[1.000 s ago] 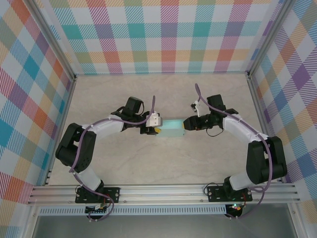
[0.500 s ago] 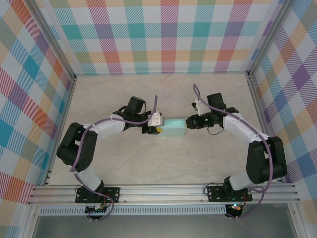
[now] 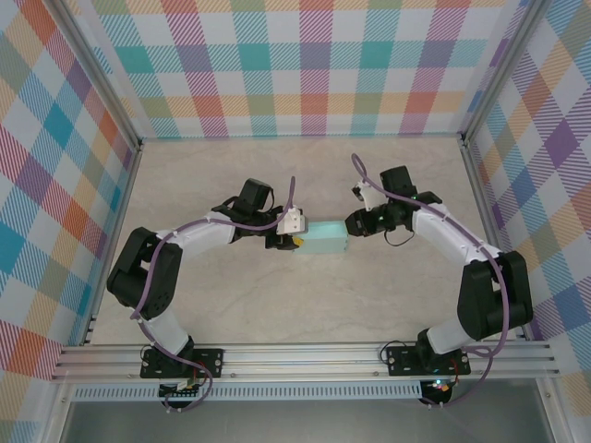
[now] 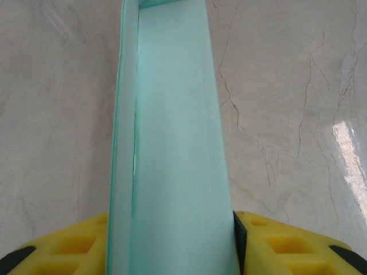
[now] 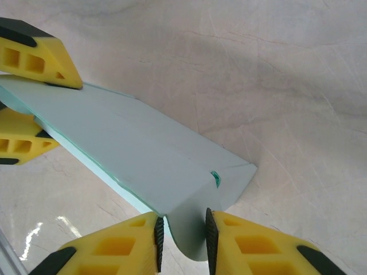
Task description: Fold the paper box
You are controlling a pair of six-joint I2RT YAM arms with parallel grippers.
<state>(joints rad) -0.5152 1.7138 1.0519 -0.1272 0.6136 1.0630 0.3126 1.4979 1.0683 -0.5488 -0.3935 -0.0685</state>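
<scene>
- Pale marble-patterned table [image 3: 305,305] is spreading under both arms, and colourful plaid walls [image 3: 305,65] are closing it in on three sides.
- The paper box [image 3: 323,238], a long mint-turquoise card shape, is held above the middle of the table, stretching lengthwise between the two pincers.
- The left gripper [image 3: 296,242] is reaching in from the left and is clamping the box's left end.
- In the left wrist view, the box is running straight out from between this pincer's yellow fingers [image 4: 287,243]. It is standing on edge there, with a broad face towards the camera and a thin folded layer along its left side.
- This pincer is parted just as wide as the box, with both pads pressing against its sides.
- The right gripper [image 5: 183,238] is meeting the box's opposite end from the right.
- In the right wrist view, the box is slanting away from this pincer, up and to the left, towards the other pincer's yellow fingertips at its far end.
- An end flap [image 5: 186,226] is curling down off the near end of the box, directly between the right pincer's pads.
- This pincer is nearly closed, and both dark pads are closing in on the flap's sides but not yet pinching it.
- Beyond the right fingertip, a corner of the box is jutting out above the table.
</scene>
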